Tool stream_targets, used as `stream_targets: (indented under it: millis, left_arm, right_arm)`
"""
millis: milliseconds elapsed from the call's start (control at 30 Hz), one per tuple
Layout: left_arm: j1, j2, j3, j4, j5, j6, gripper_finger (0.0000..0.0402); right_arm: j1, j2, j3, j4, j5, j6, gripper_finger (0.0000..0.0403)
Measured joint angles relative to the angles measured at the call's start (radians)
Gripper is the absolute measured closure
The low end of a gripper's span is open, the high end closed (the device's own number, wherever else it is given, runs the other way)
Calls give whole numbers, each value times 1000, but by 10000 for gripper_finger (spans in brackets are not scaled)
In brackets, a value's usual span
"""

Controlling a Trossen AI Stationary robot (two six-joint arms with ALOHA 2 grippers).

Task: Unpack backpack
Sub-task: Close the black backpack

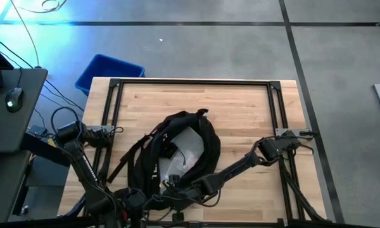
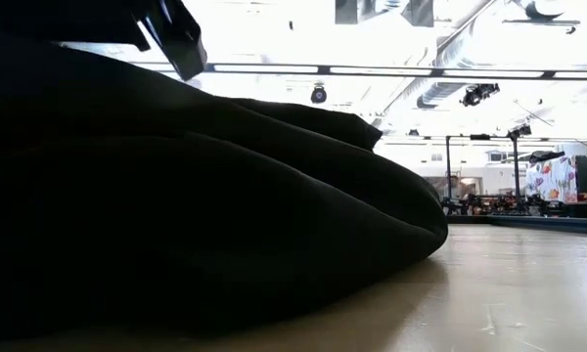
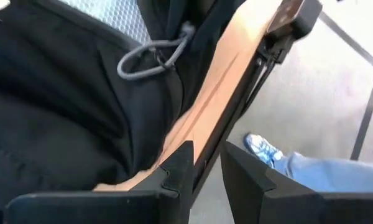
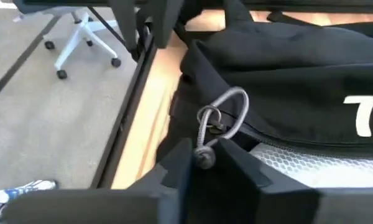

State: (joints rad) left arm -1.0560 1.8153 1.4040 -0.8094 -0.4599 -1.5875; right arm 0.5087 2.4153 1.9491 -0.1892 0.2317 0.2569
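The black backpack [image 1: 183,152] lies flat on the wooden table, its opening showing pale lining; it fills the low view [image 2: 176,215]. A grey cord zipper pull [image 4: 227,112] hangs from its zipper near the table's near edge and also shows in the left wrist view [image 3: 143,56]. My right gripper [image 1: 172,185] [image 4: 205,163] reaches in from the right to the backpack's near end and is closing on that cord. My left gripper [image 1: 136,201] [image 3: 206,162] hovers over the table's near edge beside the backpack's near-left corner, its fingers a narrow gap apart with nothing between them. My right gripper is closing on the zipper pull's knotted free end [image 4: 204,158] between its two fingers. The cord loop rises slack from the fingers to the slider on the backpack. The backpack itself stays lying on the table.
A blue bin [image 1: 107,73] stands on the floor off the table's far-left corner. A person's blue shoe [image 3: 264,149] is on the floor just past the near edge. An office chair [image 4: 81,37] stands beyond. Bare wood lies to the backpack's right and far side.
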Motion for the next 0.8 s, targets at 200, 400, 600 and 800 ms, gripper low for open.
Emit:
stream_targets:
  millis: [200,400,600,800]
  left_arm:
    - [-7,36,0,12,-78,-66,341]
    - [-7,54,0,107,-124,105,330]
    - [-10,52,0,184,-102,173,295]
    - [-2,56,0,153,-146,-44,279]
  right_arm:
    - [-1,3,30,-88,2,51,393]
    - [-23,3,187,-294,-3,50,398]
    - [-58,3,329,-399,-69,4,400]
    - [-87,2,357,-404,-120,-76,401]
